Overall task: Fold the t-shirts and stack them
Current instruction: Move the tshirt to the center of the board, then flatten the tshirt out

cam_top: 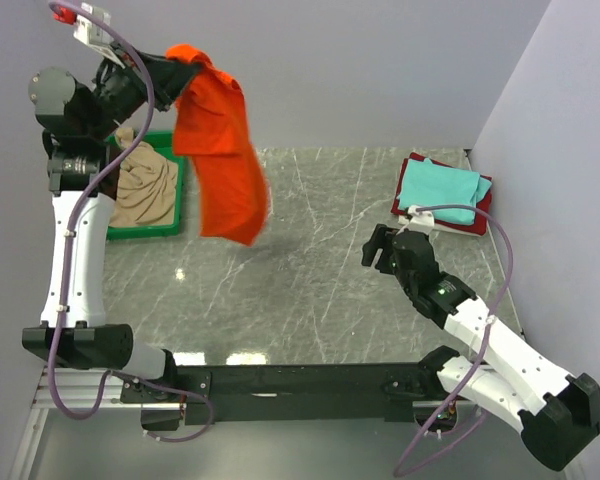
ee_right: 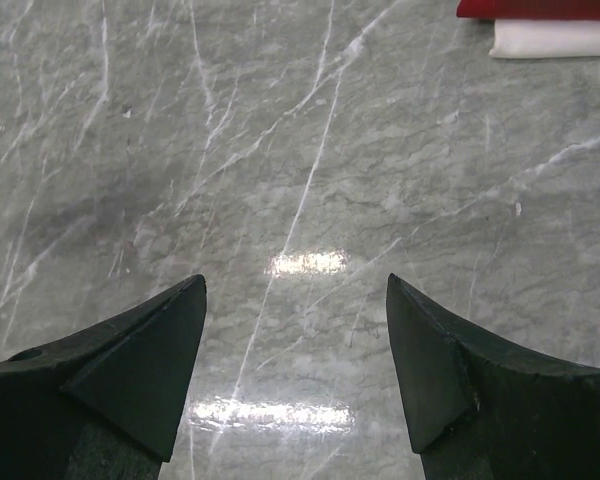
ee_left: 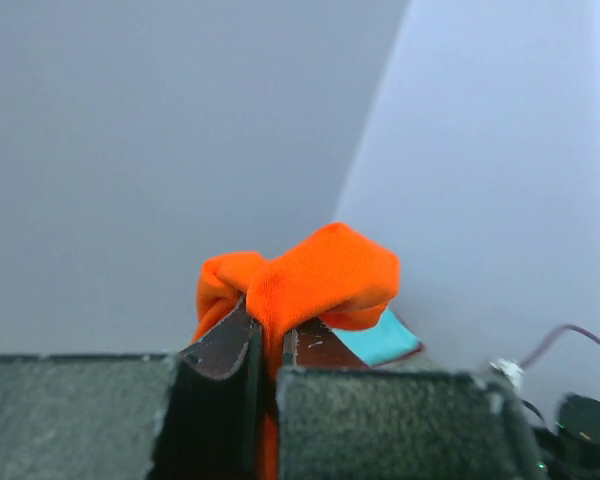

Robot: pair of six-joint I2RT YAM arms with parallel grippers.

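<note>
done: teal shirt [cam_top: 438,190] folded on dark red shirt [cam_top: 415,163], far right | now: orange shirt [cam_top: 223,165] hangs unfolded, left gripper [cam_top: 168,74] clamped on its top | right gripper [cam_top: 380,248] apart, empty | to do: beige shirt [cam_top: 140,185] crumpled in tray [cam_top: 145,232]

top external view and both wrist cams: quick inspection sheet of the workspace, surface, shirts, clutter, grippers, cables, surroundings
surface: grey marble table, lamp glare near the front edge
job's things: orange t-shirt hanging unfolded in the air; beige t-shirt crumpled; teal t-shirt folded on top of a dark red t-shirt, far right; white t-shirt edge showing by that stack
clutter: green tray holding the beige t-shirt, far left; nothing else seen
grippers: left gripper shut on the orange t-shirt, raised high; right gripper open, empty, over the table
cables: purple cable looping loosely along each arm
surroundings: plain pale walls
</note>
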